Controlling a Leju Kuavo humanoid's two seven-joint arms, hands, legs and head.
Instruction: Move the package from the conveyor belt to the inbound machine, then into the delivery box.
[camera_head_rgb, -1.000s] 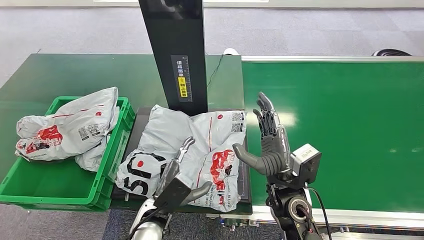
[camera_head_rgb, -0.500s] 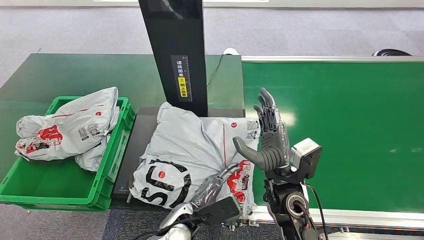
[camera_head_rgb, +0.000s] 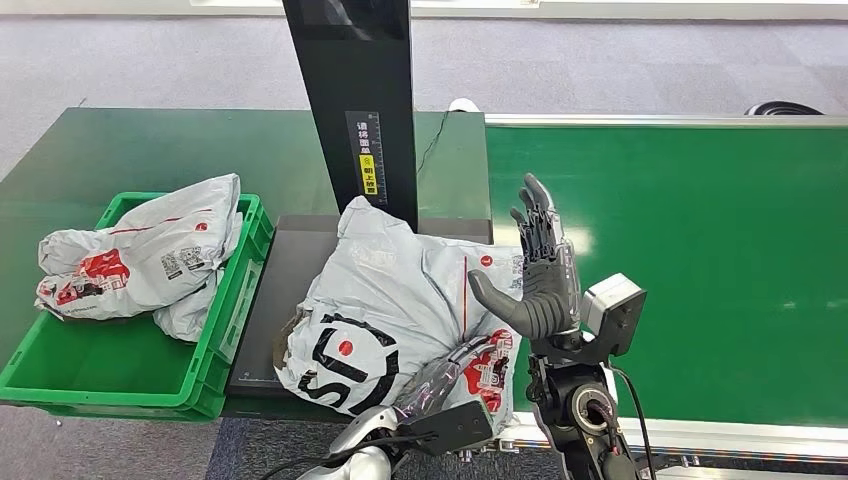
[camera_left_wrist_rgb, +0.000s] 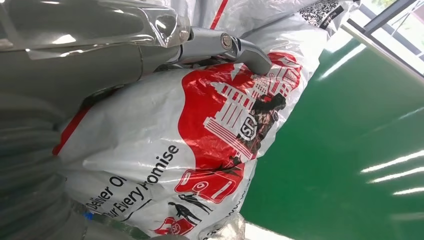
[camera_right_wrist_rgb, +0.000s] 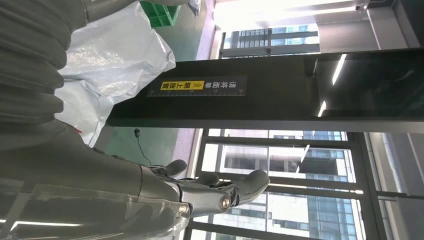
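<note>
So, far left, the green delivery box (camera_head_rgb: 120, 375) holds two grey packages (camera_head_rgb: 135, 262). The grey-and-red package (camera_head_rgb: 400, 300) lies on the inbound machine's black platform (camera_head_rgb: 275, 300) by its post (camera_head_rgb: 355, 100), with the left hand (camera_head_rgb: 440, 375) pressing fingers (camera_left_wrist_rgb: 240, 47) on its near edge. The right hand (camera_head_rgb: 540, 275) stands upright, fingers spread, holding nothing, over the green conveyor belt (camera_head_rgb: 700, 250).

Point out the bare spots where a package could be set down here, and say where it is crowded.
Bare: the conveyor belt beyond the right hand; the near end of the green bin, in front of its bagged parcels; the dark platform strip between bin and grey package. Crowded: the platform's right side, under that package, the left hand and the black post.
</note>
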